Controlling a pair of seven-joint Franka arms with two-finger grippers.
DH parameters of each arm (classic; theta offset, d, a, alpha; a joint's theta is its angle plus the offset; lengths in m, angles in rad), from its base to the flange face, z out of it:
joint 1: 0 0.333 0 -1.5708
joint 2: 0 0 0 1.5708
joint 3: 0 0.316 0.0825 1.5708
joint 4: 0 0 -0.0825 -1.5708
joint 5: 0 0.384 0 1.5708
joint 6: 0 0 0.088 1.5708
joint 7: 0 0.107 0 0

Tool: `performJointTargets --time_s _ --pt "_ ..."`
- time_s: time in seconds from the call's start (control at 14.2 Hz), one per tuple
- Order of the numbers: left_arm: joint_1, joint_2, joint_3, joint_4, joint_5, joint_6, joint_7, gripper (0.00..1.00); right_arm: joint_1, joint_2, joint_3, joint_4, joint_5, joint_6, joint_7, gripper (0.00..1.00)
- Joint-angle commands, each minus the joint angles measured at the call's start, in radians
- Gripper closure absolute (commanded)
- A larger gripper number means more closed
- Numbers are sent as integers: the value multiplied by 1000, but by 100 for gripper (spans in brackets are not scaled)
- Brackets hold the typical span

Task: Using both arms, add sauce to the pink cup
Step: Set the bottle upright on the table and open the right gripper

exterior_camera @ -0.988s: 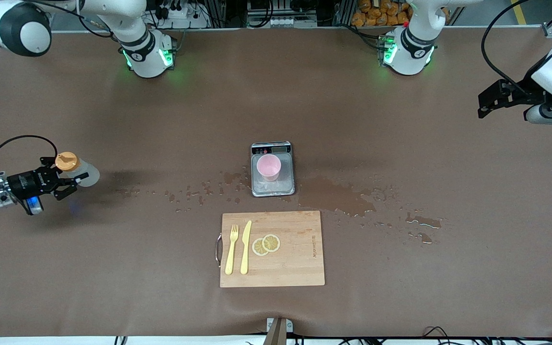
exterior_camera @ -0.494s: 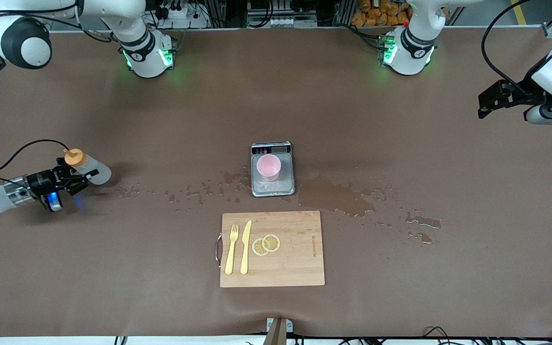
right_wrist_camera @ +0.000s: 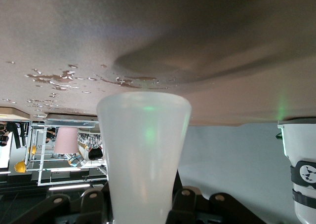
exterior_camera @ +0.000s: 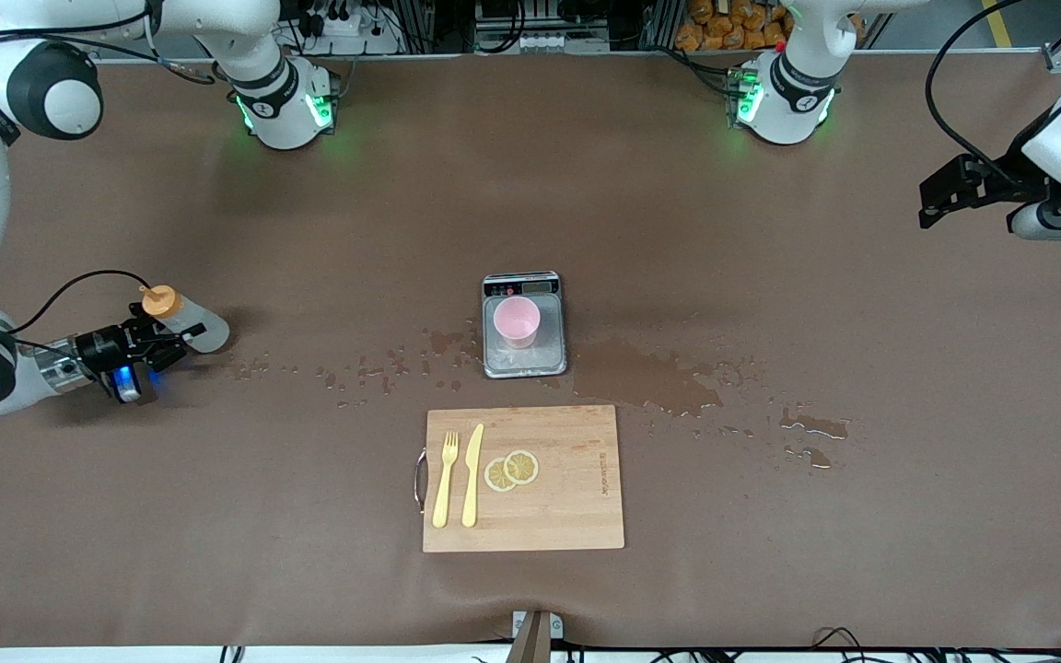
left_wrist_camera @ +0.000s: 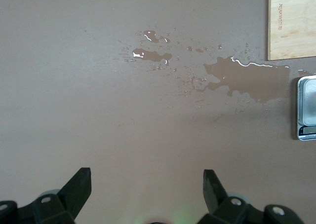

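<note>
The front view takes in the whole worktop [exterior_camera: 770, 571]: one scale [exterior_camera: 524, 324] at its middle with one pink cup [exterior_camera: 517, 320] standing upright on it, its contents not discernible. One board [exterior_camera: 523, 478] lies just nearer the camera than the scale, carrying one fork [exterior_camera: 445, 480], one knife [exterior_camera: 472, 474] and two lemon slices [exterior_camera: 511, 469]. Puddles [exterior_camera: 655, 379] spread beside the scale toward both ends. Well away from the scale, at the right arm's end, the right pincer [exterior_camera: 165, 344] is clamped on the sauce [exterior_camera: 185, 321], held tilted with its orange cap uppermost over the worktop. The left pincer [exterior_camera: 936, 197] waits up in the air at the left arm's end. The left wrist view alone shows that pincer's fingers [left_wrist_camera: 79, 185] spread wide and holding nothing, with the puddles, a corner of the board and an edge of the scale below. The right wrist view shows the bottle's whitish body close up between its fingers, and the cup small in the distance.
</note>
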Motion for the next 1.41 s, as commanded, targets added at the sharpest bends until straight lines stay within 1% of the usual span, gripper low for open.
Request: performJointTargets --time_s 0.0,0.07,0.42,0.56,0.85,0.99,1.13,1.27,1.34 --pt "7 2 -1 10 -9 -4 4 0 -24 -10 16 -14 20 -5 -8 27" --pt "8 5 -1 10 -9 -4 4 0 -23 -10 16 -11 18 -5 -6 0" --pt "8 11 -1 10 -11 -4 4 0 -15 -29 11 18 1 -8 15 0" --pt "6 11 -1 10 -6 -4 4 0 14 -53 14 44 -38 -8 110 0" --pt "8 13 -1 10 -6 -4 4 0 71 -96 17 104 -71 -28 288 0" --pt "7 11 -1 10 -6 -4 4 0 98 -118 16 133 -81 -51 333 0" --pt "8 14 -1 10 -6 -4 6 0 117 -118 16 181 -86 -92 400 0" --pt "8 14 -1 10 -8 -4 4 0 132 -131 16 199 -89 -103 437 0" --pt "8 14 -1 10 -8 -4 4 0 141 -144 16 202 -109 -103 439 0"
